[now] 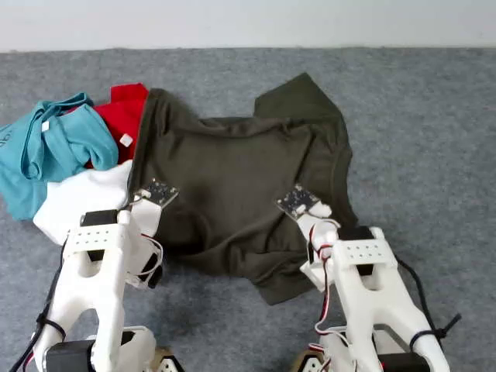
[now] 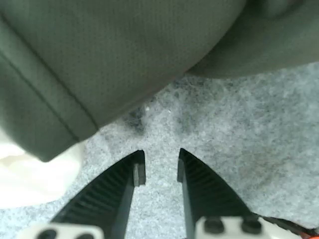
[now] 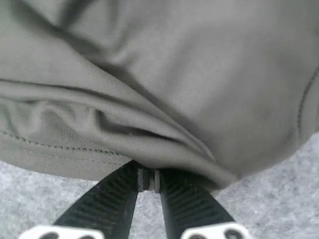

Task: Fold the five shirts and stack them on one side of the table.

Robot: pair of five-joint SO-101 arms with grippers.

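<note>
A dark olive shirt (image 1: pixel 232 178) lies spread and rumpled in the middle of the grey carpeted table (image 1: pixel 434 155). My left gripper (image 2: pixel 161 167) is open just off the shirt's near left hem (image 2: pixel 99 59), with only carpet between its fingers. My right gripper (image 3: pixel 148 179) is shut on a folded edge of the olive shirt (image 3: pixel 174 74) at its near right hem. A teal shirt (image 1: pixel 46 147), a red shirt (image 1: pixel 120 116) and a white shirt (image 1: pixel 85 198) are bunched at the left, partly under the olive one.
The white shirt (image 2: pixel 30 174) lies right beside my left gripper. Bare carpet stretches along the right side and the far edge of the table, up to a pale wall (image 1: pixel 248 23). Both arm bases stand at the near edge.
</note>
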